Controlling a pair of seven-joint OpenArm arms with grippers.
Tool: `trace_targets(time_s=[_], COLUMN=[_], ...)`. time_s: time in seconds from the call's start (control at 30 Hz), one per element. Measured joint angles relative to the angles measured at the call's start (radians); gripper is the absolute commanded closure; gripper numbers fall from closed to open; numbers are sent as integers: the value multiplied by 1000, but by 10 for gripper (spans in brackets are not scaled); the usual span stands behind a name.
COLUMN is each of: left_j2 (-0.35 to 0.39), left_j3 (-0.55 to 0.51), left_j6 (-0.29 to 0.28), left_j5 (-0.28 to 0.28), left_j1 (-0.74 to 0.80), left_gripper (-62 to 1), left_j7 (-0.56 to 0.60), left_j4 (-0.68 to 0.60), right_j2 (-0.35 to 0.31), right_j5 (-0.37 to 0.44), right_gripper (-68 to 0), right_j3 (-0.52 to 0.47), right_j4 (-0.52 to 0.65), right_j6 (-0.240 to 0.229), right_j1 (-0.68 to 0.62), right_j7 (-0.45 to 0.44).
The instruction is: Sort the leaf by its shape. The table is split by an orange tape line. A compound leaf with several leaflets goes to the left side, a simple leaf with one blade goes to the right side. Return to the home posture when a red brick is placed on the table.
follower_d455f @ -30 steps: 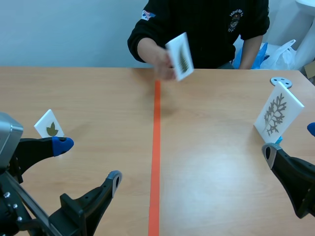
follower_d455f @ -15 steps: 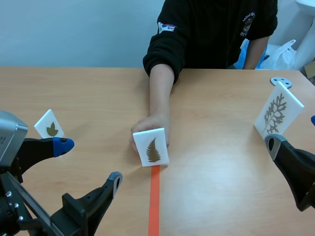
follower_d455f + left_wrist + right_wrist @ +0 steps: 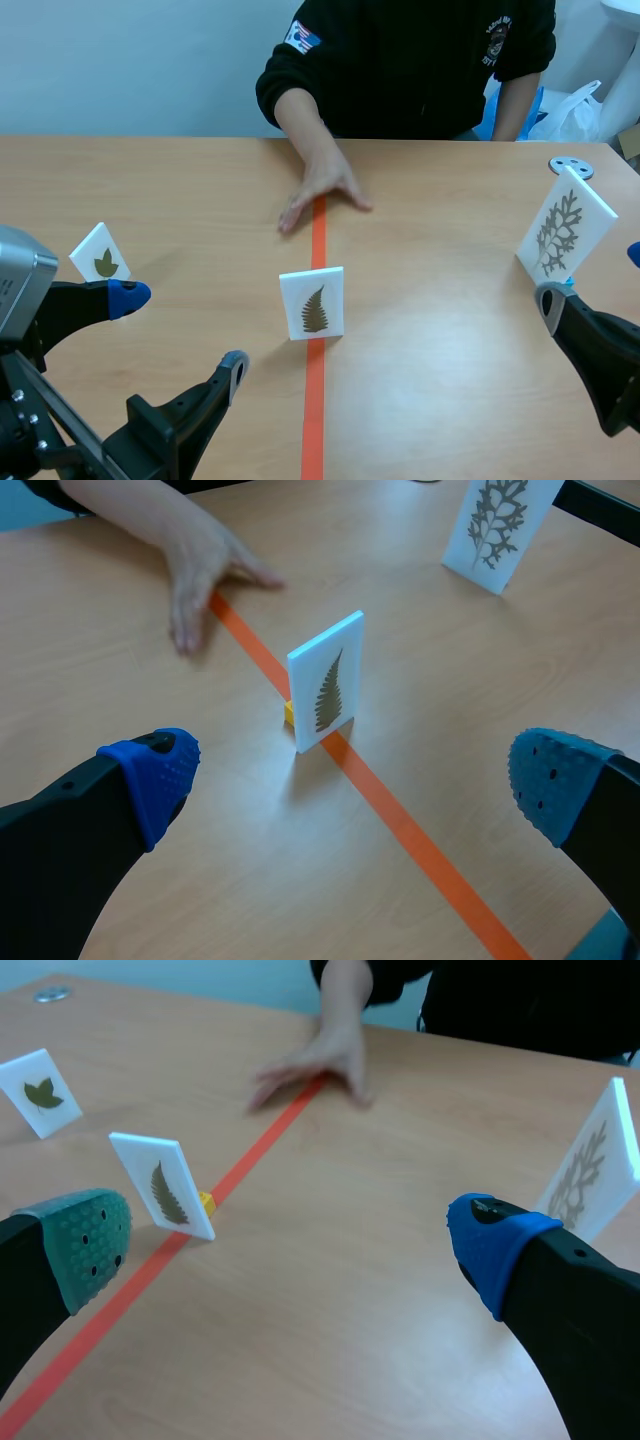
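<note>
Pale wooden worktop (image 3: pixel 200 190), split by an orange tape line (image 3: pixel 314 400). Far left stands a small lobed-leaf card (image 3: pixel 100 255), the left arm's fingers (image 3: pixel 155 780) released near it. A fern card (image 3: pixel 312 303) stands upright on the tape, a person's hand (image 3: pixel 322 188) flat beyond it. At right a branched-leaf card (image 3: pixel 565 225) stands tilted, the right arm's fingers (image 3: pixel 495 1240) spread wide beside it.

fern card (image 3: pixel 312 304) released, hand (image 3: pixel 322 188) withdrawn

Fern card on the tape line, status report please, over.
Left gripper and right gripper open, empty. Fern card upright on the orange tape line, ungripped. Person's hand flat on the line beyond it, apart from the card.
</note>
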State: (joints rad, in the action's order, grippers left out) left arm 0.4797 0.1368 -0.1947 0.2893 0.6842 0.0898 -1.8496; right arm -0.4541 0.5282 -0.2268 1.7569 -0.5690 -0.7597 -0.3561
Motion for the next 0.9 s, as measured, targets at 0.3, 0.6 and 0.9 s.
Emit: trace_targets(time_s=[0.3,0.6,0.9], left_j2=[0,0,0], left_j3=[0,0,0], left_j6=[0,0,0], left_j5=[0,0,0], left_j1=[0,0,0], left_gripper=[-623,-623,-623], left_j7=[0,0,0], left_j4=[0,0,0], right_j2=[0,0,84], right_j5=[-121,-259,-376], right_gripper=[-679,-679,-679], right_j3=[29,248,464], right_j4=[-13,-216,-480], right_j6=[4,33,69], right_j1=[103,362,629], right_j7=[78,96,55])
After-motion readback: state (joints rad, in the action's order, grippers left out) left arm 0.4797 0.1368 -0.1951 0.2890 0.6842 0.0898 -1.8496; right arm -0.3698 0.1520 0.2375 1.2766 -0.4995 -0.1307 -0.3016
